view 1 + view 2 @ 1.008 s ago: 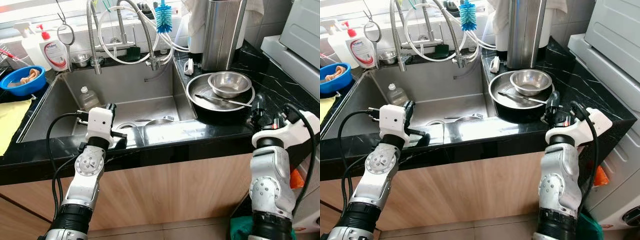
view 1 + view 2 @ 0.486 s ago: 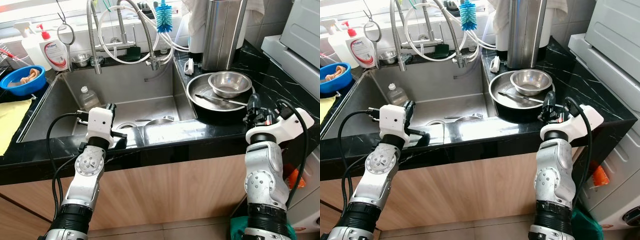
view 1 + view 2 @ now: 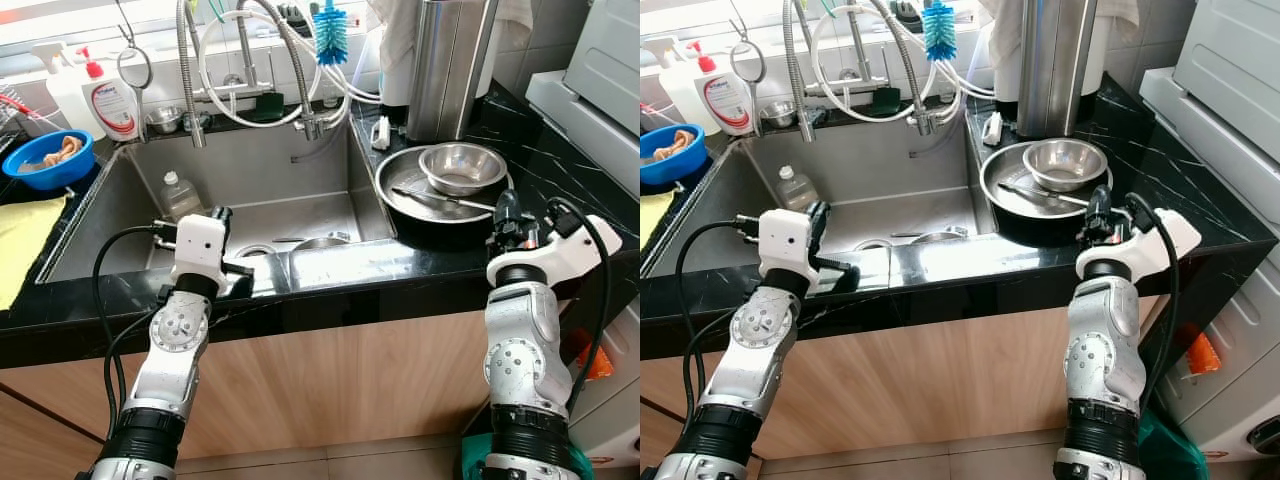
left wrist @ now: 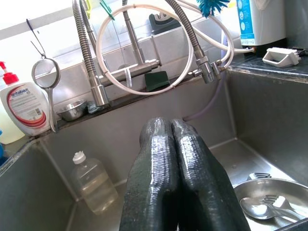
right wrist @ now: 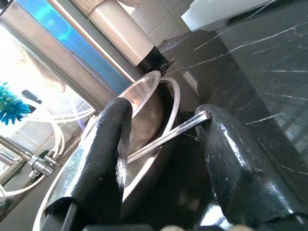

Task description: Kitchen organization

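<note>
Item, step in hand: right gripper [image 5: 163, 144], fingers spread, lines up on the thin metal utensil handle [image 5: 166, 136] jutting from the wide steel pan [image 3: 405, 205] holding a small steel bowl [image 3: 462, 165] on the black counter [image 3: 560, 180], next likely closing on it; left gripper [image 4: 173, 144] pressed shut over the sink [image 3: 300, 160]; white red-labelled soap bottle [image 3: 108, 100], print unreadable.

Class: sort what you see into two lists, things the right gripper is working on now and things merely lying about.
In the job: right gripper, open around the utensil handle; small steel bowl; large steel pan.

Lying about: plastic bottle in the sink; blue bottle brush; blue bowl; soap dispenser; left gripper, shut.
</note>
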Robot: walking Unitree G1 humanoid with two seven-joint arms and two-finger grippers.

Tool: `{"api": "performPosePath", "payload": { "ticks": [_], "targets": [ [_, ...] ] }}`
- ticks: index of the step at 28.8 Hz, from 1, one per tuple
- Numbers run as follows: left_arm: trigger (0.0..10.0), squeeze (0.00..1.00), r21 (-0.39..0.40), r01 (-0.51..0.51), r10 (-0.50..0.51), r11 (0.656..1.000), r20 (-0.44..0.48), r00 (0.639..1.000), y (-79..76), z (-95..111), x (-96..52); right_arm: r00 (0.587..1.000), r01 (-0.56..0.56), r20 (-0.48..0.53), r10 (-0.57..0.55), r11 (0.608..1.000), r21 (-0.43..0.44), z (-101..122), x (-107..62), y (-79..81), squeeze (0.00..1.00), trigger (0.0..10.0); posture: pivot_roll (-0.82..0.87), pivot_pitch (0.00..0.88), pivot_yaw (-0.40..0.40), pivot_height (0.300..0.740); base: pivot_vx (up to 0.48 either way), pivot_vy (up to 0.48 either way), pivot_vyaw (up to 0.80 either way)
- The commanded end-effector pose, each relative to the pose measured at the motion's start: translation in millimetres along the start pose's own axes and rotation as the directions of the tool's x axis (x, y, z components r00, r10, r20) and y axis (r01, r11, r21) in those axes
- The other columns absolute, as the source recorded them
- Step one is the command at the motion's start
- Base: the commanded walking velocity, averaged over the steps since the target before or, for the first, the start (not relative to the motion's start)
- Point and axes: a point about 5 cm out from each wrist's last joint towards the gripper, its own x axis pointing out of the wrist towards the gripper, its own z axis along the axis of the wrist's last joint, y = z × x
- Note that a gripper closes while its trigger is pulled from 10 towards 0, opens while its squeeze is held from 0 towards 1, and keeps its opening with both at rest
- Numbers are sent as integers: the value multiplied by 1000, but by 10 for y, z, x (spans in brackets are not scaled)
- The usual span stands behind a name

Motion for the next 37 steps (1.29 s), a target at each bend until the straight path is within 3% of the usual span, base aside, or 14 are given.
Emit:
{"api": "performPosePath", "payload": {
  "ticks": [1, 4, 5, 27, 37],
  "targets": [
    [10000, 0, 15, -19, 19, 1000, 2, 1000, 65, 8, 10, 1000, -18, -13, 19, 1000, 9, -41, 16, 64, 0, 9059, -211, 0, 93, 731, 0, 0, 0],
    [10000, 0, 16, -19, 19, 1000, 2, 1000, 65, 9, 10, 1000, -16, -12, 16, 1000, 11, -42, 17, 64, 0, 4980, -210, 0, 93, 731, 0, 0, 0],
    [10000, 0, 16, -19, 19, 1000, 3, 1000, 66, 9, 10, 1000, -17, -12, 17, 1000, 10, -43, 17, 66, 0, 0, -210, 0, 93, 731, 0, 0, 0],
    [10000, 0, 49, 1, -2, 999, 13, 1000, 35, 24, 13, 999, -42, -17, 42, 999, 20, -85, 5, 121, 0, 0, -206, 0, 87, 731, 0, 0, 0],
    [10000, 0, 48, -11, 10, 999, 16, 1000, 28, 24, 29, 989, -151, 1, 151, 989, -6, -26, 17, 265, 0, 0, -215, 0, 80, 731, 0, 0, 0]
  ]
}}
